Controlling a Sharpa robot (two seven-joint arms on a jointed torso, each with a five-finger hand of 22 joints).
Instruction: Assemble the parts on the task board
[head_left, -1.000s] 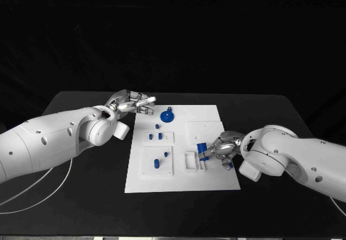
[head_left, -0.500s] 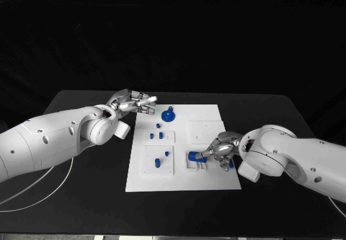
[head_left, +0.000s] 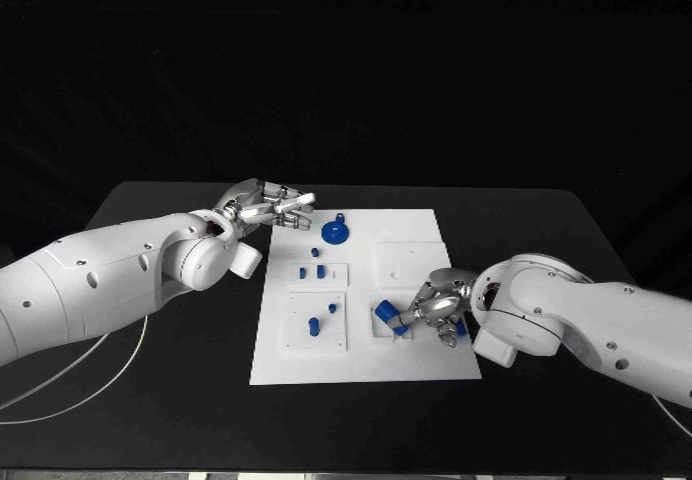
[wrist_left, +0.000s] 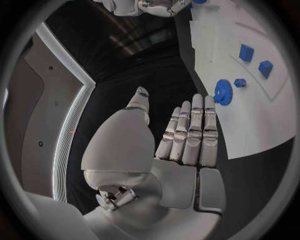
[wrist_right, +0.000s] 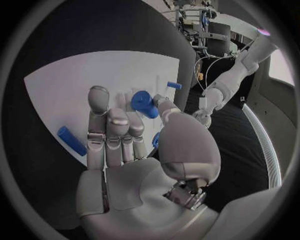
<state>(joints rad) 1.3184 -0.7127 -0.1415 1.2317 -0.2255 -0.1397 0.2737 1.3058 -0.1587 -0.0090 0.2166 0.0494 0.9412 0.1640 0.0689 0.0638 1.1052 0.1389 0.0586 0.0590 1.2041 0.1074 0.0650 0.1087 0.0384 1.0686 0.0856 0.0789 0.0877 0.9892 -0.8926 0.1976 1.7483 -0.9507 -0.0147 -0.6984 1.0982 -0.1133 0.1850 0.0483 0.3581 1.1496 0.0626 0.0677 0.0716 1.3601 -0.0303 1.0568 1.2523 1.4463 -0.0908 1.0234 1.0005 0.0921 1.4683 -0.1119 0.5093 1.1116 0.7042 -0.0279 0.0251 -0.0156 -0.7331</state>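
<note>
right hand (head_left: 437, 303) now pinching blue part (head_left: 387, 314) in fingers, shifting it over white holder (head_left: 382, 322), insertion pending; left hand (head_left: 270, 207) idling, fingers loosely apart, holding nothing.

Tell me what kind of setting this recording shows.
Probably a robotics lab test bench: a black table against a dark backdrop, a white task board with small blue parts, and equipment racks with cables in the right wrist view.

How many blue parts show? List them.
8: blue gear and small piece at the board's far end, two pairs down its left side, a cylinder at its right edge, a part in the right hand; more may hide under it.
</note>
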